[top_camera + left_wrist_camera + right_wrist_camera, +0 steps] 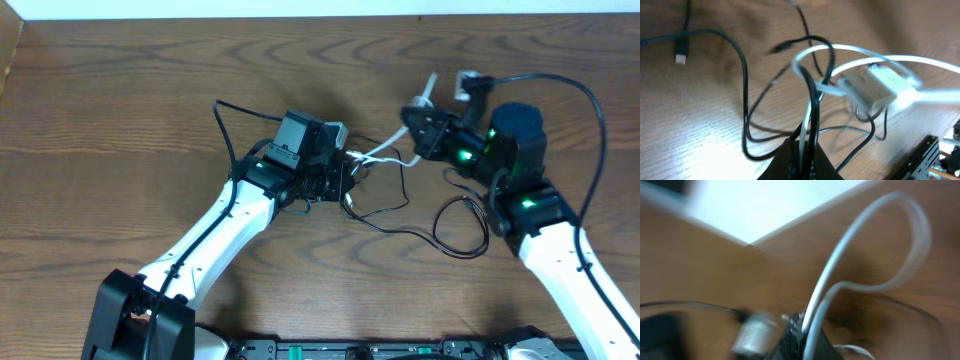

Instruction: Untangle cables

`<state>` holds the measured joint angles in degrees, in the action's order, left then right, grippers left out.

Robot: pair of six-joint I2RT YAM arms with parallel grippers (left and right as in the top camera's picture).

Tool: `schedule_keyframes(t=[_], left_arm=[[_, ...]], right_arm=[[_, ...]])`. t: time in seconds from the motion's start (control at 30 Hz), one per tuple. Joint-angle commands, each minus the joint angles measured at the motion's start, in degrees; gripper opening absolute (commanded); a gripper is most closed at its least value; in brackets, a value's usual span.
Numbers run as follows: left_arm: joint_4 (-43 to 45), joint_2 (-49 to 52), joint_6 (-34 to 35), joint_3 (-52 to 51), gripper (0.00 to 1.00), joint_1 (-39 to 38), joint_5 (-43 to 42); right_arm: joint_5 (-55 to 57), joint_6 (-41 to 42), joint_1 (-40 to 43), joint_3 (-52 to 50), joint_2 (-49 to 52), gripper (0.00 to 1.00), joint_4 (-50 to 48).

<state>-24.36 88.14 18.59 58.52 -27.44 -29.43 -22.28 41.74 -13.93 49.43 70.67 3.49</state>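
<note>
The white cable (385, 151) runs between my two grippers, with one end sticking up past the right one. The black cable (455, 235) lies in loose loops on the table below them. My left gripper (345, 178) is shut on strands of both cables. In the left wrist view the white cable (860, 52) and black cable (745, 75) rise together from the fingers (802, 160), crossing around a white plug block (875, 90). My right gripper (412, 125) is shut on the white cable (840, 255), which loops up from its fingers (802, 335).
A black plug end with a pale tip (681, 52) lies on the wooden table (120, 100) at the far left of the left wrist view. My left gripper's blurred silver camera shows beside the right fingers. The table's far edge (300, 18) is close behind.
</note>
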Motion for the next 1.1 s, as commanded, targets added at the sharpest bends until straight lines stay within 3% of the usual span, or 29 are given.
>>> schedule_keyframes(t=[0.0,0.1,0.4,1.07], left_arm=[[-1.4,0.2,-2.5,0.7,0.08,0.4,0.9],[-1.5,0.2,-2.5,0.7,0.08,0.8,0.8],[-0.9,0.0,-2.5,0.7,0.08,1.1,0.8],[0.5,-19.1,-2.2,0.7,0.13,6.8,-4.0]], right_arm=[[12.9,-5.9,4.5,0.2,-0.3,0.01,7.1],[16.8,-7.9,8.9,0.2,-0.3,0.01,14.1],[18.7,-12.7,17.2,0.2,-0.3,0.01,22.0],[19.1,-14.9,18.1,0.2,-0.3,0.01,26.2]])
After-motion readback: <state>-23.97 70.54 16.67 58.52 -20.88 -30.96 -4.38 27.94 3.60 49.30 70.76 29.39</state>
